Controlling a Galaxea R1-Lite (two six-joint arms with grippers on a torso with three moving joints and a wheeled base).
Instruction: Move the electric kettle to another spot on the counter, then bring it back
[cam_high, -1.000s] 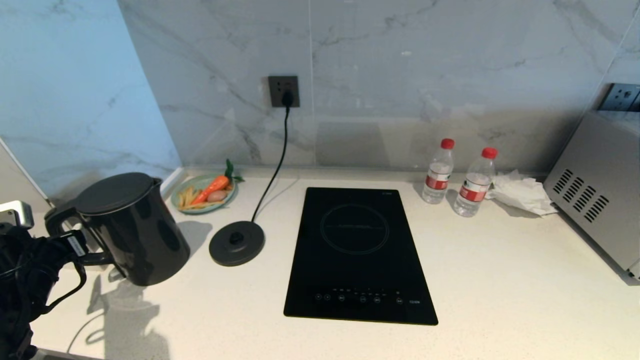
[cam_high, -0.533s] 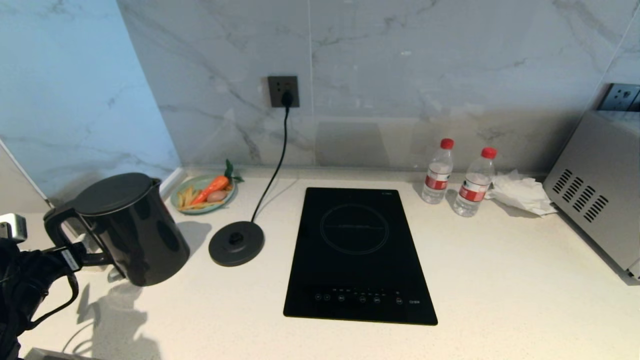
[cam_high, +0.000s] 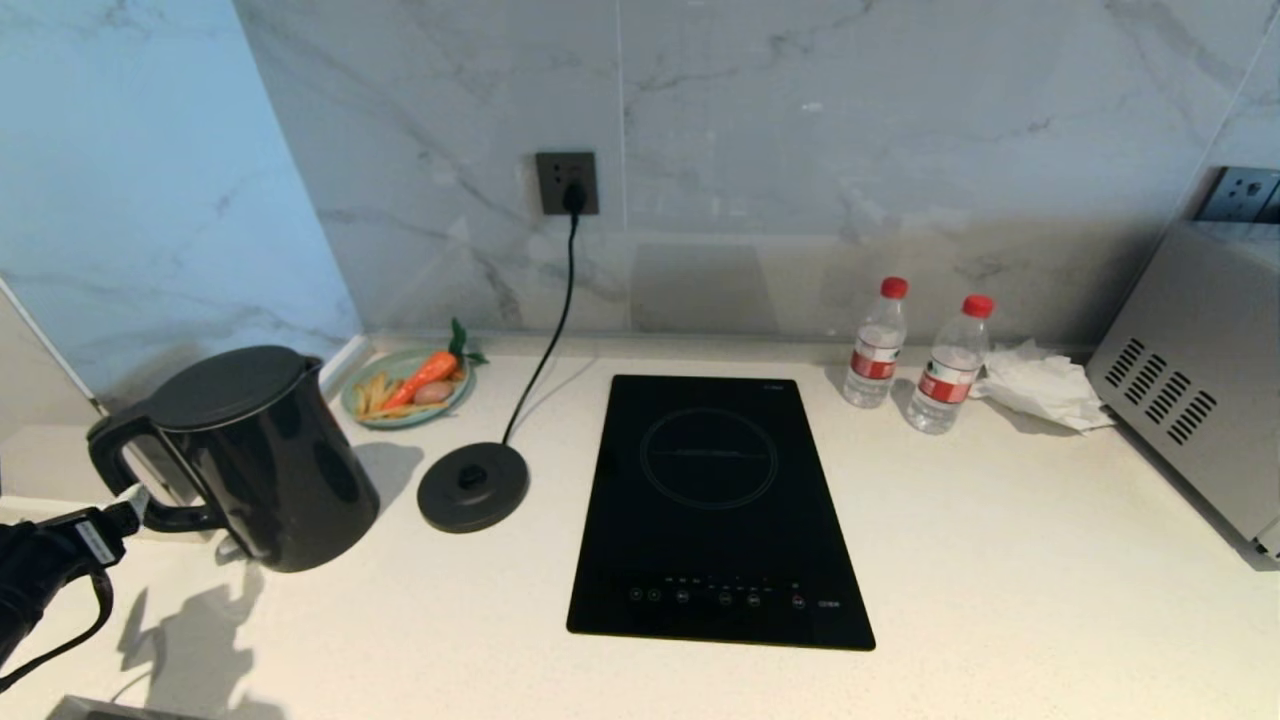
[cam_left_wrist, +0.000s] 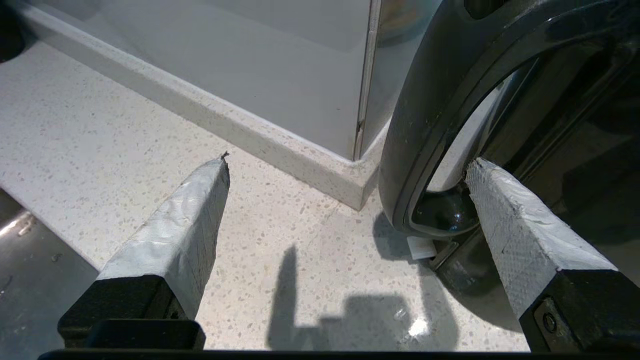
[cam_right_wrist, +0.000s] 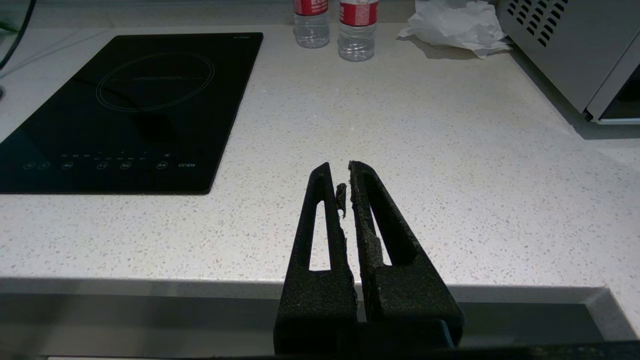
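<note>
glossy black plastic marks the electric kettle (cam_high: 250, 455), which stands upright on the counter (cam_high: 1000, 580) at its far left, off its round black base disc (cam_high: 473, 485) that sits just to its right, corded to a wall socket (cam_high: 567, 182). the head view shows part of the left gripper (cam_high: 125, 505) at the lower left edge, just beside the kettle's loop handle. the left wrist view shows what that view cannot: the jaws stand wide apart, holding nothing, one taped finger (cam_left_wrist: 185, 220) over bare speckled stone and the other (cam_left_wrist: 520, 230) close against the inside of the handle loop; whether it touches is unclear. it also shows a small white tag under the handle, with no writing that can be made out.

the right gripper (cam_right_wrist: 342, 172) appears only in its own wrist view, hanging just off the counter's front edge with its dark fingers pressed together and empty. that view brings the induction hob (cam_high: 715, 505) near enough to read "c21ew" at the end of its row of touch keys; the head view shows only a faint mark there. two water bottles (cam_high: 910, 355) with red caps and red-and-white labels stand behind the hob to its right, their print too small to read, next to crumpled white paper (cam_high: 1040, 385) and a grey vented appliance (cam_high: 1195, 380). a plate (cam_high: 405, 385) with a toy carrot lies behind the kettle.
</note>
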